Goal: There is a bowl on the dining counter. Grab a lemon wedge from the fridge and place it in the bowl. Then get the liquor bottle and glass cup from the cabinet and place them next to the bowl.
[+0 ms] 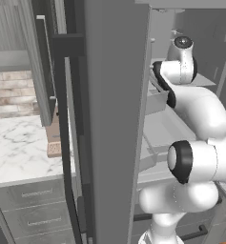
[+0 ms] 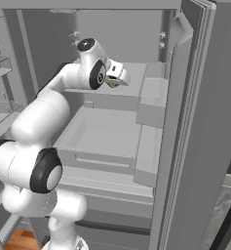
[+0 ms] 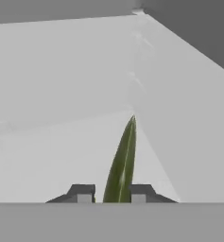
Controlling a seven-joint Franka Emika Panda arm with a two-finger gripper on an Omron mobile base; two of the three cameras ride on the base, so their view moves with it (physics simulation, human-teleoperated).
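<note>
Between my gripper's (image 3: pixel 111 194) two dark fingertips (image 3: pixel 82 193) I see the lemon wedge (image 3: pixel 121 163), a thin greenish-yellow sliver standing edge-on; the jaws are closed in against it. Behind it I see a pale grey shelf floor meeting the back wall inside the fridge (image 2: pixel 112 132). From the right base camera, my hand sits at an upper shelf, with the open door (image 2: pixel 195 127) alongside.
</note>
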